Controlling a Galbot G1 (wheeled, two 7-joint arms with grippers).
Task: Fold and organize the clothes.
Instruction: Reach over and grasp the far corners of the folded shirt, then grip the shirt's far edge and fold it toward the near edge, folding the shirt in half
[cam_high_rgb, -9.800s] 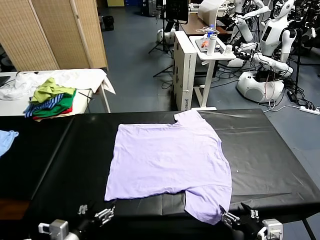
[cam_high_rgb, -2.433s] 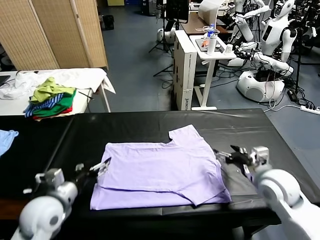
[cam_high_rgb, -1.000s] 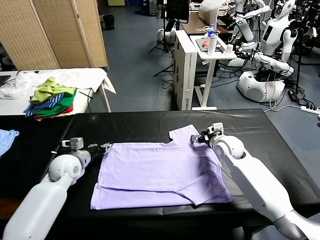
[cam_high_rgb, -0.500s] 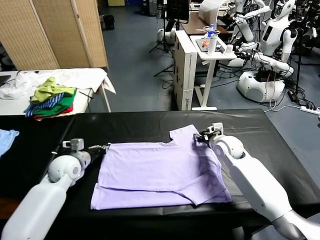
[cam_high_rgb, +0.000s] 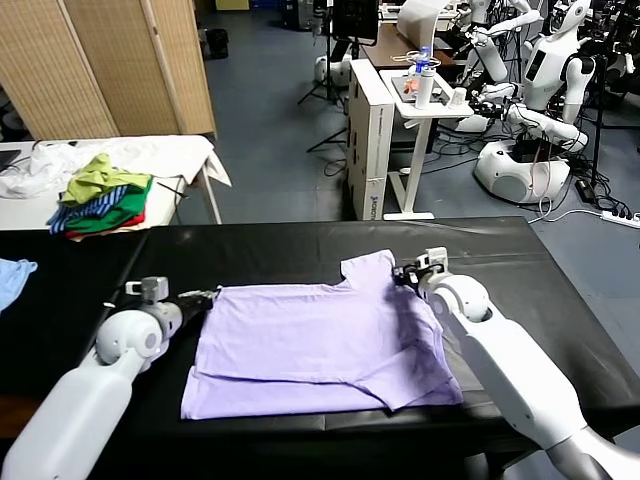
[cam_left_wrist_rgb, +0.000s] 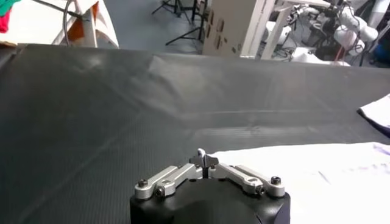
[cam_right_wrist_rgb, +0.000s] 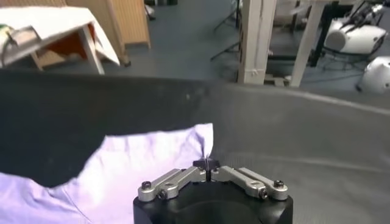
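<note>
The pale lavender T-shirt (cam_high_rgb: 310, 340) lies on the black table (cam_high_rgb: 530, 270), its lower part folded up over the body. My left gripper (cam_high_rgb: 207, 295) is at the shirt's far left corner. In the left wrist view the gripper (cam_left_wrist_rgb: 204, 159) is shut with the shirt's edge (cam_left_wrist_rgb: 317, 176) at its tips. My right gripper (cam_high_rgb: 400, 274) is at the far right sleeve. In the right wrist view the gripper (cam_right_wrist_rgb: 207, 163) is shut on a pinch of the sleeve (cam_right_wrist_rgb: 140, 164).
A green, striped and red clothes pile (cam_high_rgb: 100, 195) sits on a white table at the back left. A light blue cloth (cam_high_rgb: 12, 278) lies at the far left. A white cart (cam_high_rgb: 420, 100), other robots (cam_high_rgb: 540, 100) and a folding screen (cam_high_rgb: 100, 60) stand behind.
The shirt's lower part has been folded up over its body. Both grippers moved from the near edge to the far corners. In the last second the right gripper shifted slightly right with the sleeve.
</note>
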